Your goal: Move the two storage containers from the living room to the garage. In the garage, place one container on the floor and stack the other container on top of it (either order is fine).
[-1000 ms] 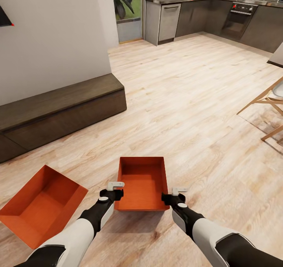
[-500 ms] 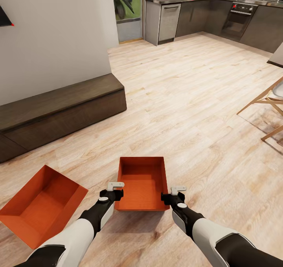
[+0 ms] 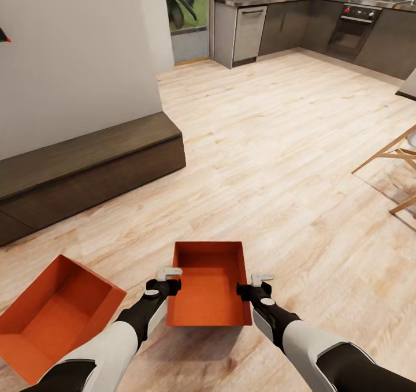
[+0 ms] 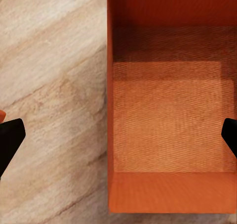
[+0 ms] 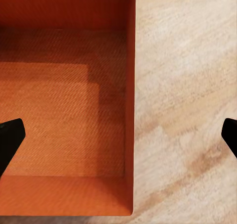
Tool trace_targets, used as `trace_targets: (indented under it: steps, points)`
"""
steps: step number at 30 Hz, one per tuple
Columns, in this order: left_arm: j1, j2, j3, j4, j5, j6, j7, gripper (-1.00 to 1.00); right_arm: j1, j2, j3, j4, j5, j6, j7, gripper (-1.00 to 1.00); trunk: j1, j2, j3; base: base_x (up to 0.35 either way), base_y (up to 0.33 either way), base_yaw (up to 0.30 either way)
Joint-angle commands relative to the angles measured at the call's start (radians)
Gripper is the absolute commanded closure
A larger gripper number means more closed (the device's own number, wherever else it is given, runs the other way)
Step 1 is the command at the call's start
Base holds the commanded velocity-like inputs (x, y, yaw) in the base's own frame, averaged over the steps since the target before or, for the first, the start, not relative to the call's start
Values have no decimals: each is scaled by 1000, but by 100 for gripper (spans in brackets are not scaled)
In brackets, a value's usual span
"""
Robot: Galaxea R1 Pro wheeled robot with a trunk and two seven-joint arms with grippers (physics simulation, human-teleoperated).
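Change since earlier: the view has tilted a little; the bench and kitchen sit slightly lower in the head picture, both containers lower still; grippers keep the same spots beside the centre container.
Centre container: orange-red, lidless, nothing inside; stands square on the wood floor between the two grippers.
Left container: same kind, nothing inside, turned at an angle, on the floor at the robot's left, well apart from the centre one.
Left gripper: just at the centre container's left wall; in the left wrist view its fingers stand wide apart, one outside the wall, one over the interior.
Right gripper: at the right wall; fingers wide apart, straddling that wall likewise.
Contact: cannot tell whether any finger touches the walls.
Edges: dark low bench along the white wall ahead left; wooden chair legs at right.
Open room: broad bare planks run ahead to the kitchen units.
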Motion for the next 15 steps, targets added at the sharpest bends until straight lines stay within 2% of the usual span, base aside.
trace_targets:
  steps: [1,10,15]
  points:
    - [0,-1,5,-2,-10,4,2,-100,-1,0,9,1,-10,-4,-3,-100,0,0,-1,206,0,0]
    - [0,0,5,-3,-10,3,2,-100,-1,-1,9,1,-10,-3,-3,-100,0,0,-1,197,0,0]
    - [0,0,5,-2,-10,3,2,-100,-1,-2,7,4,-11,-4,-3,-100,0,0,-1,74,0,0]
